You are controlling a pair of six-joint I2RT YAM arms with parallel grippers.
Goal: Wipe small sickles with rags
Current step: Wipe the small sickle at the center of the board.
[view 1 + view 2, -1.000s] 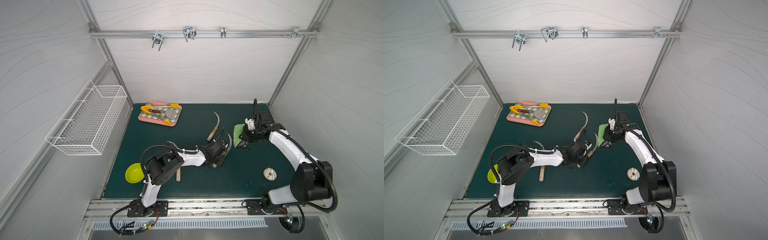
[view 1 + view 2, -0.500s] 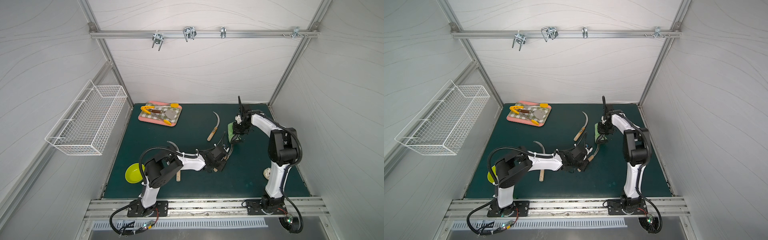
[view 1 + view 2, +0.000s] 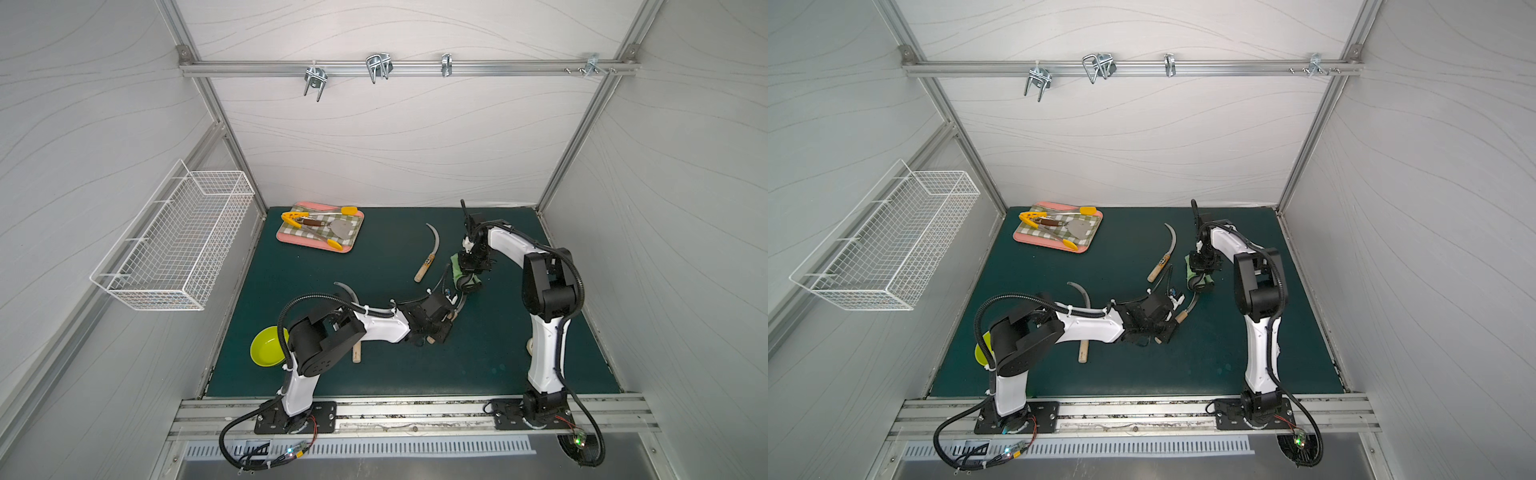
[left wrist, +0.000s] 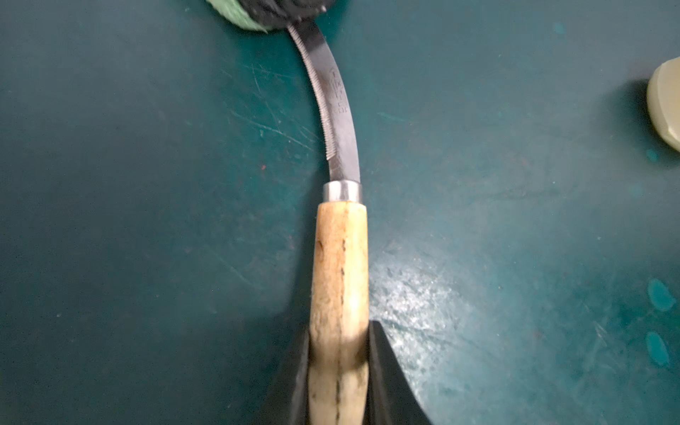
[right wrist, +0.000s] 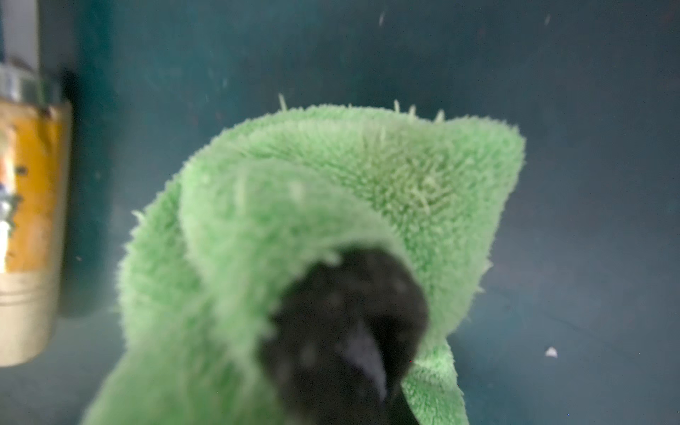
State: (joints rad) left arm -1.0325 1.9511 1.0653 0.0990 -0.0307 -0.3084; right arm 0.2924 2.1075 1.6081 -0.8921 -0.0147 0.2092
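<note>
My left gripper [image 4: 338, 342] is shut on the light wooden handle of a small sickle [image 4: 339, 257], held low over the green mat [image 3: 415, 374]. Its grey toothed blade [image 4: 336, 110] curves away and its far end disappears under the light-green rag [image 4: 246, 20]. My right gripper [image 3: 468, 279] is shut on that rag [image 5: 331, 176], bunched around its fingers. In both top views the rag [image 3: 1190, 275] sits over the blade, just beyond the left gripper [image 3: 1163, 328]. A second sickle [image 3: 428, 257] lies on the mat behind. A third sickle [image 3: 356, 353] lies partly under my left arm.
A pink tray [image 3: 286, 239] with yellow-tipped tongs and a spatula sits at the back left. A lime bowl [image 3: 266, 353] lies by the left arm's base. A wire basket [image 3: 178, 245] hangs on the left wall. A pale round object [image 4: 666, 106] lies near the right arm.
My right arm has swung in from the right and folded up, carrying the rag onto the blade of the held sickle. The left gripper has shifted only slightly with its sickle.
</note>
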